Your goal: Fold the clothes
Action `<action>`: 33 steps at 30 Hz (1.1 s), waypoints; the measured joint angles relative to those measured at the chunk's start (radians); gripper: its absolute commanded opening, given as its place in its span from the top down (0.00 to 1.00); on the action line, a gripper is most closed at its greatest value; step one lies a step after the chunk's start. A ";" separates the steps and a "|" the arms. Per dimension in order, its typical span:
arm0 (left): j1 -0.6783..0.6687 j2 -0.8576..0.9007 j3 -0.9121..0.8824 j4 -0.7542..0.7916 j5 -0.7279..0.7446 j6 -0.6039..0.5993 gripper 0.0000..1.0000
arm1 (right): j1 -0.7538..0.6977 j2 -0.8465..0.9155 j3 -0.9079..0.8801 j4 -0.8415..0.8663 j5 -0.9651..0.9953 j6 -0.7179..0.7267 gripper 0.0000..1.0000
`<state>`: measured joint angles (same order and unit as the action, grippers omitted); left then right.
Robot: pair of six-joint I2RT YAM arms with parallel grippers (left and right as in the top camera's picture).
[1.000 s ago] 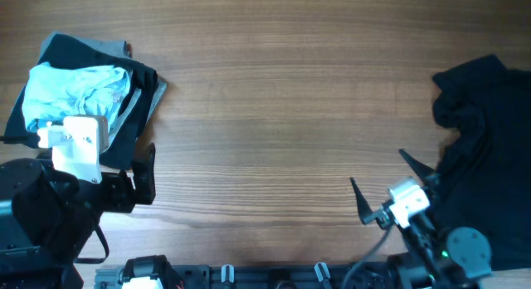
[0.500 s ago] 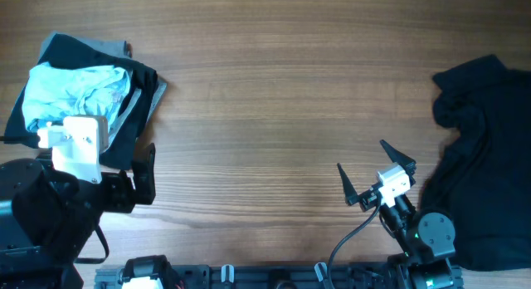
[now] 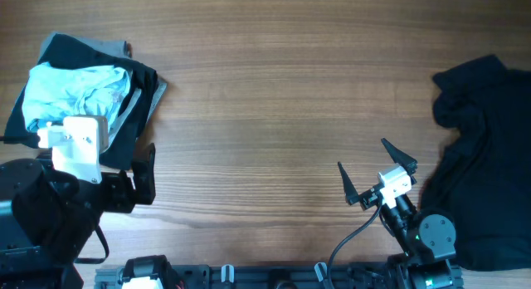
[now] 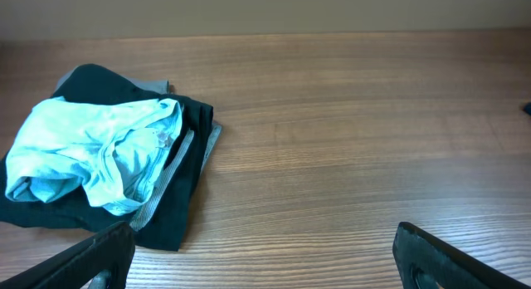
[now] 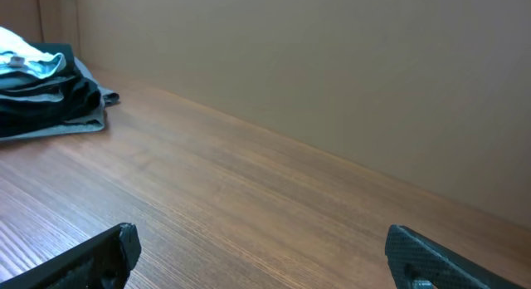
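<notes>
A crumpled pale aqua T-shirt [image 3: 75, 94] lies on top of a black garment with grey lining [image 3: 143, 80] at the far left of the table. Both show in the left wrist view, the T-shirt [image 4: 91, 144] on the black garment [image 4: 178, 214], and far off in the right wrist view [image 5: 50, 102]. A second black garment [image 3: 481, 173] lies rumpled at the right edge. My left gripper [image 3: 143, 174] [image 4: 265, 268] is open and empty, just in front of the left pile. My right gripper [image 3: 367, 166] [image 5: 261, 256] is open and empty over bare wood, left of the right garment.
The wooden table [image 3: 274, 98] stretches between the two piles. The arm bases and cables sit along the front edge [image 3: 274, 276]. A plain wall [image 5: 332, 65] rises behind the table in the right wrist view.
My right gripper has moved left, away from the black garment on the right, then stopped. The left arm and the clothes have not moved.
</notes>
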<state>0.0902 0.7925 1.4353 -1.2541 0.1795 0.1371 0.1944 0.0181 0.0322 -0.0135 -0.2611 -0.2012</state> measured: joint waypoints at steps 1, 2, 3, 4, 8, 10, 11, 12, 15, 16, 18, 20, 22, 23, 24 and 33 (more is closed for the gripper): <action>0.000 0.000 0.000 0.000 0.000 0.000 0.00 | 0.000 0.000 0.000 0.000 0.000 0.000 0.00; 0.000 0.000 0.000 0.000 0.000 0.000 0.00 | 0.000 0.000 0.000 0.000 0.000 0.000 0.00; 0.000 0.000 0.000 0.000 0.000 0.000 0.00 | 0.000 0.000 0.000 0.000 0.000 0.000 0.00; 0.000 0.000 0.000 0.000 0.000 0.000 0.00 | 0.000 0.000 0.000 0.000 0.000 0.000 0.00; 0.000 0.000 0.000 0.000 0.000 0.000 0.00 | 0.000 0.000 0.000 0.000 0.000 0.000 0.00; 0.000 0.000 0.000 -0.002 0.000 0.000 0.00 | 0.000 0.000 0.000 0.000 0.000 0.000 0.00; 0.000 0.000 0.000 -0.013 -0.001 0.000 0.00 | 0.000 0.000 0.000 0.000 0.000 0.000 0.00; -0.001 0.000 0.000 -0.027 -0.003 0.000 0.00 | 0.000 0.000 0.000 0.000 0.000 0.000 0.00; -0.017 0.000 0.000 -0.047 -0.024 0.002 0.00 | 0.000 0.000 0.000 0.000 0.000 0.000 0.00; -0.019 -0.001 0.000 -0.043 -0.034 0.001 0.00 | 0.000 0.000 0.000 0.000 0.000 0.000 0.00; -0.020 -0.009 -0.003 0.006 -0.056 0.002 0.00 | 0.000 0.000 0.000 0.000 0.000 0.000 0.00; -0.020 -0.042 -0.043 0.113 -0.064 0.001 0.00 | 0.000 0.000 0.000 0.000 0.000 0.000 0.00; -0.020 -0.097 -0.112 0.235 -0.067 0.001 0.00 | 0.000 0.000 0.000 0.000 0.000 0.000 0.00; -0.020 -0.146 -0.179 0.303 -0.067 0.001 0.00 | 0.000 0.000 0.000 0.001 0.000 0.000 0.00; -0.020 -0.177 -0.223 0.343 -0.067 0.001 0.00 | 0.000 -0.001 0.000 0.000 0.000 0.000 0.00; -0.020 -0.599 -0.822 0.701 -0.070 -0.011 0.00 | 0.000 -0.003 -0.007 0.000 0.000 0.000 0.00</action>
<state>0.0700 0.1940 0.6128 -0.5529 0.1093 0.1261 0.1944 0.0154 0.0254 -0.0132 -0.2611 -0.2016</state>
